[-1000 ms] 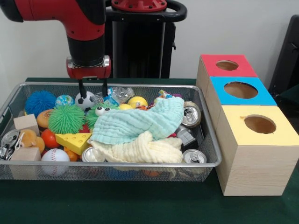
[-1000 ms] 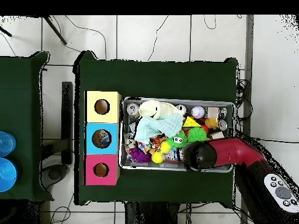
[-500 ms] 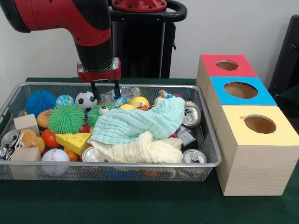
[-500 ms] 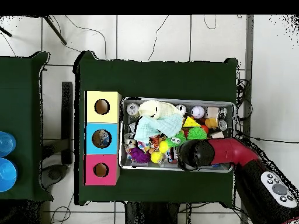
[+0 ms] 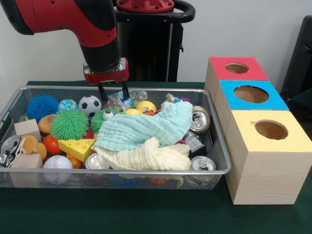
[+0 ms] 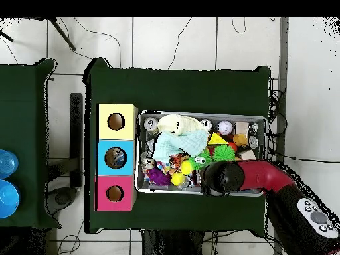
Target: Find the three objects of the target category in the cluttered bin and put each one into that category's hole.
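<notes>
Three wooden boxes stand in a row just beside the wire-mesh bin [image 5: 214, 171], each with a round hole in a coloured top: the red-topped box [image 5: 236, 68], the blue-topped box [image 5: 250, 94] and the yellow-topped box [image 5: 270, 130]. Taking the mint-green cloth [image 5: 146, 128] heaped in the middle of the bin as the landmark, the gripper [image 5: 112, 91] hangs above its far left corner, its two thin black fingers spread apart with nothing between them (their tips sit over a crinkled clear plastic bottle). Left of the cloth lie a soccer ball [image 5: 88, 104], a green spiky ball [image 5: 69, 124], a blue spiky ball [image 5: 41, 106], a yellow cheese wedge [image 5: 76, 147] and a baseball [image 5: 57, 163]. A pale yellow cloth [image 5: 148, 157] lies against its near edge. Right of it sit drink cans, one [image 5: 200, 120] on its side and another [image 5: 202, 164] nearer the front rim. From overhead, the red arm [image 6: 262, 177] covers the bin's edge nearest the robot.
</notes>
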`<act>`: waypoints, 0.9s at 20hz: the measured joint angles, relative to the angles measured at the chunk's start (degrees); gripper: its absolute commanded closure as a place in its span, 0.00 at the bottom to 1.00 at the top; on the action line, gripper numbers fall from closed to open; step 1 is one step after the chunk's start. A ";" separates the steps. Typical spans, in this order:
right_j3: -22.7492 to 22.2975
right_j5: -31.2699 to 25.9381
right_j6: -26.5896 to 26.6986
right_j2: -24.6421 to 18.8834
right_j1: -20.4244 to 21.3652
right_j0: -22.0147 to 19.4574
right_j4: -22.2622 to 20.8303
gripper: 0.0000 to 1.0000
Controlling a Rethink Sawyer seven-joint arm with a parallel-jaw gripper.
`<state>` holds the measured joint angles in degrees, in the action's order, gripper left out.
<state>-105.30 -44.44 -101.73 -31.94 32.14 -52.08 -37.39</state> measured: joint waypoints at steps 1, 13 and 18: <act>-0.22 0.00 0.00 0.00 0.01 -0.29 0.36 0.00; -1.81 1.72 0.00 0.00 -0.01 -0.48 1.76 0.00; -2.56 5.38 0.00 0.10 0.06 0.84 1.76 1.00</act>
<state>-107.86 -39.06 -101.73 -31.84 32.20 -51.25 -35.63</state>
